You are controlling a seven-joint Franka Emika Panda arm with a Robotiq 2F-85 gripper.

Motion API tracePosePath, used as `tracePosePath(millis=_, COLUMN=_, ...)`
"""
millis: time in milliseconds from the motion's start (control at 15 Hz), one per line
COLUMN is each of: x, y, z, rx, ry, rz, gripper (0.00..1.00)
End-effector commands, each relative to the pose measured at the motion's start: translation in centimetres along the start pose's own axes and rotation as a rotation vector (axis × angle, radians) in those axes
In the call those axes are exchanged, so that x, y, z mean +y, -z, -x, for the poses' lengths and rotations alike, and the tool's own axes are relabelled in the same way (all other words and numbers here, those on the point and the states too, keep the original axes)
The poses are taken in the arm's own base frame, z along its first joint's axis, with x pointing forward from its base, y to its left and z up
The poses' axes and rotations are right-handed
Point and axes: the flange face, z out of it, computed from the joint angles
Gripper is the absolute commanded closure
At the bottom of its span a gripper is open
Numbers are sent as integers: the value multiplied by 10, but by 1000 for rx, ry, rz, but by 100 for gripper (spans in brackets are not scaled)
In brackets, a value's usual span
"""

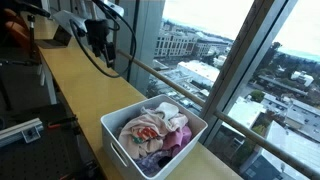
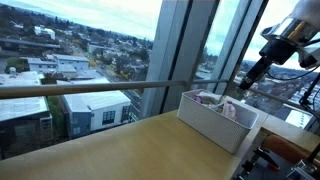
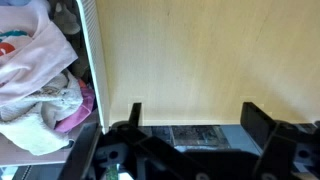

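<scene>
Wrist view: the gripper [image 3: 193,106] hangs over bare counter [image 3: 200,55] with its two fingers [image 3: 137,112] wide apart and nothing between them. The white bin [image 3: 90,60] stands just beside the gripper, outside one finger, and the clothes [image 3: 35,85] are heaped inside it. In both exterior views the gripper [image 1: 98,42] [image 2: 251,74] is well above the counter and clear of the bin [image 1: 120,150] [image 2: 215,128].

Hazards, as judged from this position:
- A straight descent would likely land the fingers on wood rather than on the clothes [image 1: 155,135], because the bin is offset to the side.
- A sideways move made too low could strike the bin wall and push the bin along the counter; the bin looks light.
- The clothes are loose and tangled. A shallow grip could catch one fold only, and a deep grip could lift several pieces at once.
- The window [image 1: 250,50] is near the gripper, beyond the bin. A wide swing could hit the railing [image 2: 90,88].

Surface: a long, narrow counter [image 1: 70,75] of pale wood, smooth and flat, running beneath the gripper along the glass.

Room: a high floor with tall panes. City buildings [image 2: 60,70] lie far below the gripper's level.
</scene>
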Motion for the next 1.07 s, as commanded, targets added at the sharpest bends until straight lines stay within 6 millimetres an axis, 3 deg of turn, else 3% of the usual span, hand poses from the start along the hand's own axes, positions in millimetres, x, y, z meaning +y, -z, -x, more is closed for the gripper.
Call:
tracePosePath(millis=0, x=0, y=1, z=0, rx=-1, ry=0, rz=0, gripper=0)
tracePosePath(millis=600, x=0, y=1, z=0, rx=-1, ry=0, rz=0, gripper=0)
tracePosePath(millis=1000, x=-5, y=-25, z=-63, rx=49, ry=13, rz=72, gripper=0)
